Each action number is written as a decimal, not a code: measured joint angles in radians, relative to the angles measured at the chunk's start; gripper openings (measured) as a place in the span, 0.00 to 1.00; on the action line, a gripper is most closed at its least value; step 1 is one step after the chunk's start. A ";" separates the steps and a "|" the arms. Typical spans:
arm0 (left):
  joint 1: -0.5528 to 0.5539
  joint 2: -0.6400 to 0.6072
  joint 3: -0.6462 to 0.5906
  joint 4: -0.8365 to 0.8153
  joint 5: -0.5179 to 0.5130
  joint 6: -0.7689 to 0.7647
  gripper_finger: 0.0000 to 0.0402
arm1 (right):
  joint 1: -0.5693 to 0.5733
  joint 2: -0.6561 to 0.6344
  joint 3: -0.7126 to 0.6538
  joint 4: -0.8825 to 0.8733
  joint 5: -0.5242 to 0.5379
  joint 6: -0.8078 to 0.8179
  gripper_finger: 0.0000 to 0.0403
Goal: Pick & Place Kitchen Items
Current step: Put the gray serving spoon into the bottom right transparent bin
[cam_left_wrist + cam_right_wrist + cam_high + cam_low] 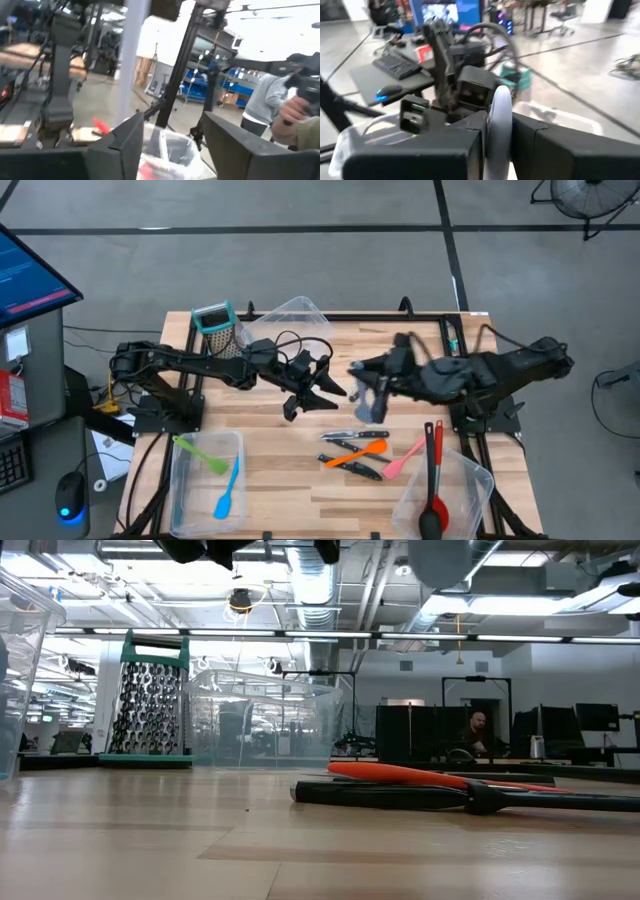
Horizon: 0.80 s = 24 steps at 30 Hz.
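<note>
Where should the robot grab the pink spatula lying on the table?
Best at the middle of the pink silicone spatula's thin straight handle, coming from straight above. It lies flat on the wooden table, slanting, with an orange spatula and black-handled knives on one side, so the end effector fingers should close across the handle there.

Dark jointed arms (pixel 200 365) — looped black cables
</note>
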 joint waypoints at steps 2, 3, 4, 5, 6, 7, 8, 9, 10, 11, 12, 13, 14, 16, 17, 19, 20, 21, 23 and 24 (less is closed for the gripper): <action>0.000 -0.013 0.000 -0.002 0.005 -0.003 0.50 | 0.044 -0.029 0.001 -0.029 0.065 0.007 0.11; 0.000 -0.022 -0.001 -0.017 0.016 -0.011 0.52 | 0.072 -0.045 0.001 -0.051 0.096 0.026 0.11; 0.000 -0.029 -0.001 -0.019 0.027 -0.018 0.54 | 0.100 -0.059 0.001 -0.070 0.128 0.050 0.11; 0.000 -0.038 -0.001 -0.035 0.036 -0.020 0.55 | 0.130 -0.075 0.001 -0.092 0.162 0.078 0.11; 0.000 -0.047 -0.001 -0.052 0.049 -0.021 0.56 | 0.164 -0.090 0.001 -0.123 0.198 0.107 0.11; 0.000 -0.057 -0.001 -0.070 0.061 -0.021 0.56 | 0.200 -0.105 0.001 -0.151 0.237 0.141 0.11; 0.000 -0.069 -0.002 -0.093 0.073 -0.021 0.57 | 0.237 -0.118 0.001 -0.174 0.274 0.175 0.11; 0.000 -0.079 -0.002 -0.107 0.080 -0.022 0.57 | 0.274 -0.130 0.001 -0.194 0.308 0.211 0.11; -0.001 -0.092 -0.002 -0.125 0.080 -0.021 0.57 | 0.309 -0.141 0.001 -0.217 0.328 0.248 0.11; -0.001 -0.106 -0.002 -0.148 0.081 -0.022 0.57 | 0.341 -0.150 0.001 -0.233 0.339 0.286 0.11; -0.001 -0.118 -0.002 -0.163 0.087 -0.022 0.57 | 0.374 -0.156 0.001 -0.247 0.354 0.333 0.11; -0.003 -0.129 -0.002 -0.172 0.093 -0.023 0.56 | 0.405 -0.161 0.001 -0.264 0.372 0.380 0.11; -0.007 -0.146 -0.002 -0.193 0.098 -0.024 0.55 | 0.434 -0.165 0.001 -0.285 0.385 0.426 0.11; -0.020 -0.178 -0.003 -0.217 0.105 -0.025 0.53 | 0.489 -0.171 0.001 -0.329 0.406 0.520 0.11; -0.030 -0.194 -0.003 -0.230 0.106 -0.024 0.53 | 0.514 -0.173 0.001 -0.357 0.418 0.566 0.11; -0.052 -0.225 -0.003 -0.257 0.111 -0.023 0.51 | 0.561 -0.173 0.001 -0.417 0.437 0.654 0.11; -0.062 -0.238 -0.003 -0.259 0.114 -0.022 0.50 | 0.582 -0.172 0.001 -0.457 0.442 0.699 0.11; -0.074 -0.252 -0.003 -0.259 0.114 -0.023 0.49 | 0.601 -0.170 0.001 -0.497 0.446 0.751 0.11; -0.093 -0.280 -0.003 -0.260 0.114 -0.037 0.48 | 0.633 -0.170 0.001 -0.582 0.449 0.854 0.11; -0.103 -0.295 -0.003 -0.260 0.114 -0.042 0.47 | 0.647 -0.170 0.001 -0.627 0.442 0.905 0.11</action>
